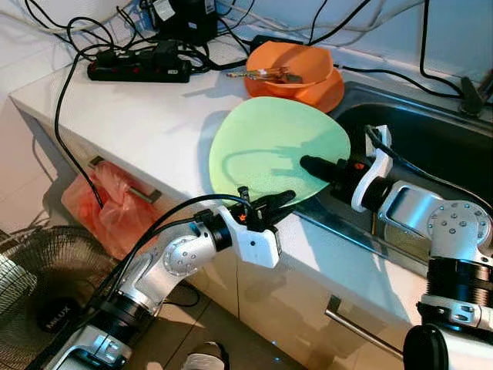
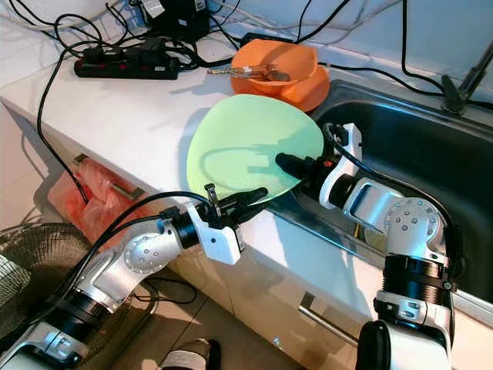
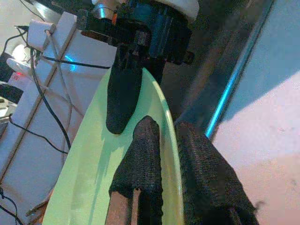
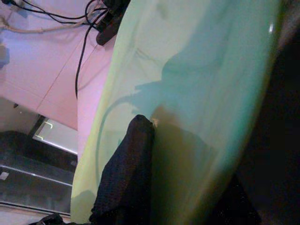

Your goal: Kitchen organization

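A light green plate (image 1: 273, 146) sits tilted at the centre of the head views, over the white countertop (image 1: 146, 116) edge where it meets the steel sink (image 1: 431, 146). Both grippers pinch it. The left gripper (image 1: 283, 200) comes in from about 7 o'clock and its two fingers are closed narrowly on the plate's near rim; the left wrist view shows one finger (image 3: 140, 159) on the plate's face and the other just outside the rim. The right gripper (image 1: 312, 163) reaches from about 4 o'clock and clamps the rim on the sink side, with one finger (image 4: 126, 168) lying on the plate's upper face in the right wrist view.

At about 12 o'clock from the plate stands an orange bowl (image 1: 296, 69) holding a few small metal items, too small to tell apart. At about 10 o'clock a black power strip (image 1: 139, 71) lies on the countertop with black cables running from it. Below the counter at about 8 o'clock hangs an orange plastic bag (image 1: 108, 204), and a fan (image 1: 38, 285) stands on the floor beyond it.
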